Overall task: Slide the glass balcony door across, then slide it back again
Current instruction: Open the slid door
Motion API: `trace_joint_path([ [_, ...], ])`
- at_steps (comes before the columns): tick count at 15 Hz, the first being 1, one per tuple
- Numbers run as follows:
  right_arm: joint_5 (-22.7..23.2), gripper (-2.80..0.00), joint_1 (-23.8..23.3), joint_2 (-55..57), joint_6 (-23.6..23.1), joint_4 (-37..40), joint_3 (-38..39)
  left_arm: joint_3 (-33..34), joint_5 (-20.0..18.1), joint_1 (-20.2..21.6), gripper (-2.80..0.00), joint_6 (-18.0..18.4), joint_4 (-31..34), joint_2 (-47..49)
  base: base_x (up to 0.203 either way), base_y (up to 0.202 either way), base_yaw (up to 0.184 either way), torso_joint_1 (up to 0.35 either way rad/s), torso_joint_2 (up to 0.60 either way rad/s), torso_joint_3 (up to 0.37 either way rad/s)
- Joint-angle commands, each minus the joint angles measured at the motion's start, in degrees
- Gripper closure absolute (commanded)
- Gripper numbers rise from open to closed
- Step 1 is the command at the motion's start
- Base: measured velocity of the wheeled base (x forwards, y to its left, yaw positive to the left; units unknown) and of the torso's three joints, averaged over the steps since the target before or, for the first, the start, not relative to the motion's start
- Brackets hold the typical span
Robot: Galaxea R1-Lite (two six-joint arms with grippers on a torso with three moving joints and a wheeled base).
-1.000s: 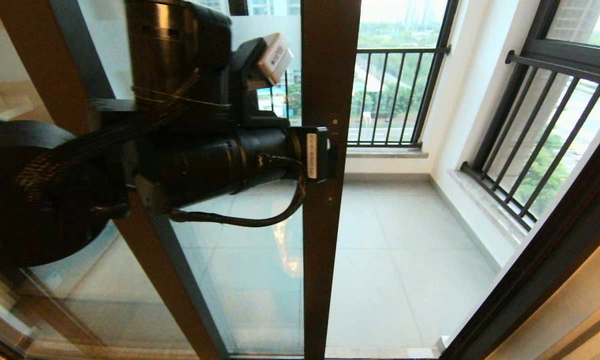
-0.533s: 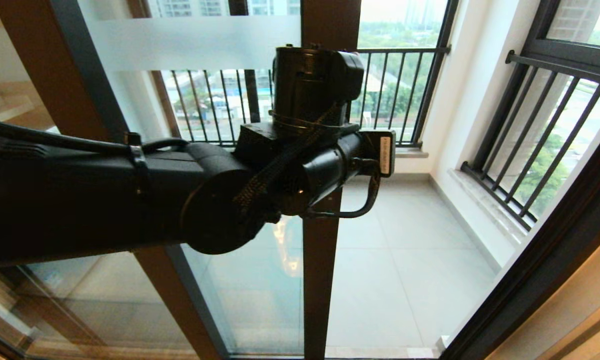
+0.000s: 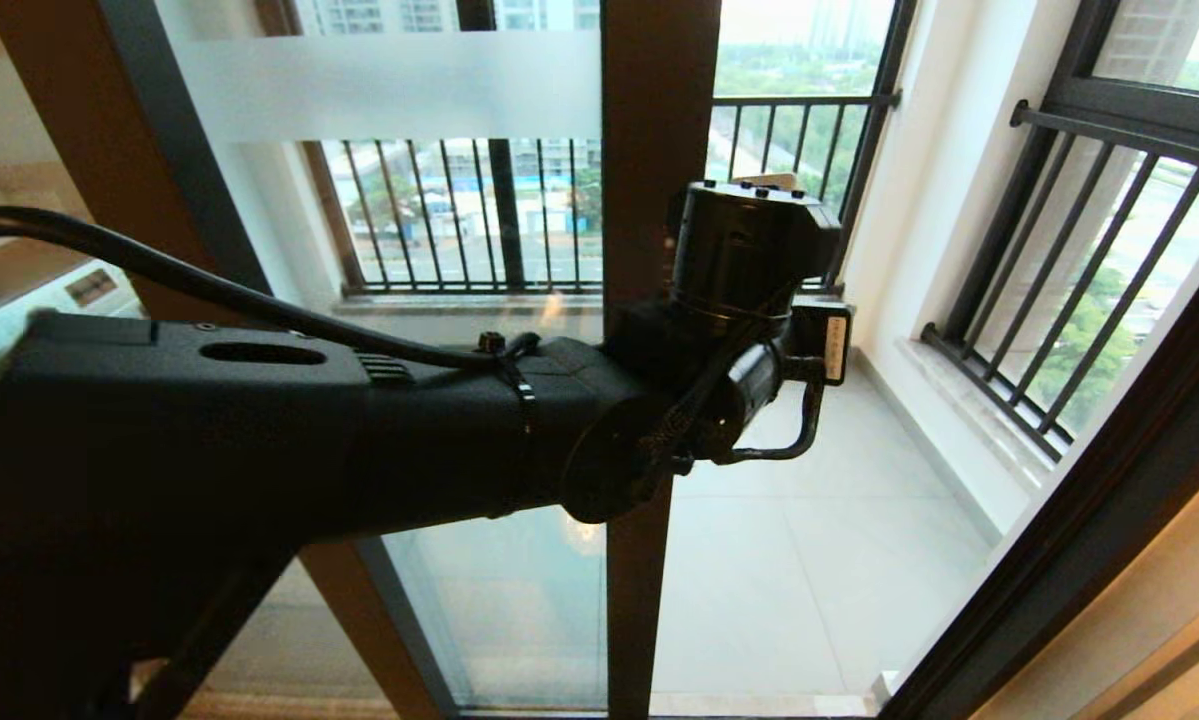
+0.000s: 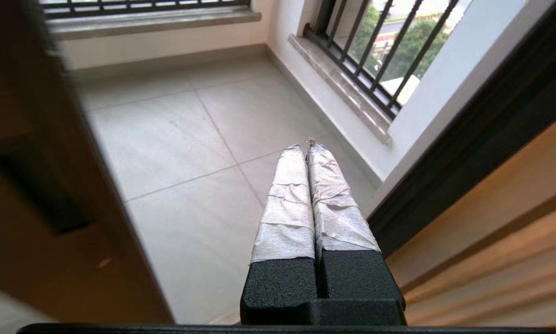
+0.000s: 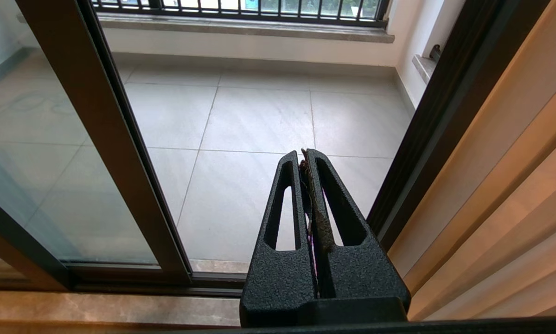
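Beyond the glass balcony door (image 3: 459, 330), pale tiled floor (image 3: 809, 520), barred windows (image 3: 1089, 270).

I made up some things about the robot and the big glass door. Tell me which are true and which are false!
1. The tall glass balcony door with the brown frame stands partly open. True.
2. The left gripper, with white-taped fingers, is wide open. False: its fingers are pressed together.
3. The left gripper holds the door. False: it holds nothing.
4. The black right gripper is shut. True.
5. The pale grey tiled balcony floor has a rug. False: it is bare.
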Motion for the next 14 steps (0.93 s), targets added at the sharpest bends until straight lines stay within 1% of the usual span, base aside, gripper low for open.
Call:
trace_joint_path([
  [1, 0.05, 0.0, 0.02, -0.02, -0.04, 0.0, 0.0, -4.17, 1.23, 0.06, 0.0, 0.35, -0.1, 5.18, 0.0, 0.0, 0.0, 0.0, 0.0, 0.0],
  [3, 0.05, 0.0, 0.02, -0.02, -0.06, 0.0, 0.0, -5.62, 4.7, 1.31, 0.0, 2.75, -0.25, 7.74, 0.0, 0.0, 0.0, 0.0, 0.0, 0.0],
  [4, 0.05, 0.0, 0.02, -0.02, -0.06, 0.0, 0.0, -5.75, 5.35, 2.34, 0.0, 2.99, -0.28, 8.18, 0.0, 0.0, 0.0, 0.0, 0.0, 0.0],
  [7, 0.05, 0.0, 0.02, -0.02, -0.06, 0.0, 0.0, -5.77, 5.35, 4.9, 0.0, 3.18, -0.28, 7.73, 0.0, 0.0, 0.0, 0.0, 0.0, 0.0],
  [12, 0.05, 0.0, 0.02, -0.02, 0.01, 0.0, 0.0, -5.68, 6.23, 6.56, 0.0, 3.4, -0.29, 7.5, 0.0, 0.0, 0.0, 0.0, 0.0, 0.0],
  [14, 0.05, 0.0, 0.02, -0.02, -0.06, 0.0, 0.0, -5.68, 6.83, 7.16, 0.0, 5.3, -0.29, 7.5, 0.0, 0.0, 0.0, 0.0, 0.0, 0.0],
])
